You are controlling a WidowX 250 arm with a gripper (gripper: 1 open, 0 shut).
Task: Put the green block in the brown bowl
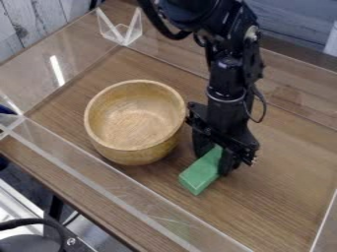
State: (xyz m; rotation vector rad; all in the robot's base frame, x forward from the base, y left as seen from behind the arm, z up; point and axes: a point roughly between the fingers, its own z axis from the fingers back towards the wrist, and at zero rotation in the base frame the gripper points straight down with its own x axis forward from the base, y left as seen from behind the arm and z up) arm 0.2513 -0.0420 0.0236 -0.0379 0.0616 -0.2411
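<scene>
The green block (200, 176) lies flat on the wooden table, just right of the brown bowl (136, 120). My gripper (220, 159) points straight down over the block's far end, with its black fingers (241, 157) low on either side of it. The fingers hide that end of the block, so I cannot tell whether they press on it. The light wooden bowl is upright and holds nothing.
Clear plastic walls (79, 172) border the wooden table top along the front and left. A small clear stand (121, 28) sits at the back left. Bare table lies right of the block.
</scene>
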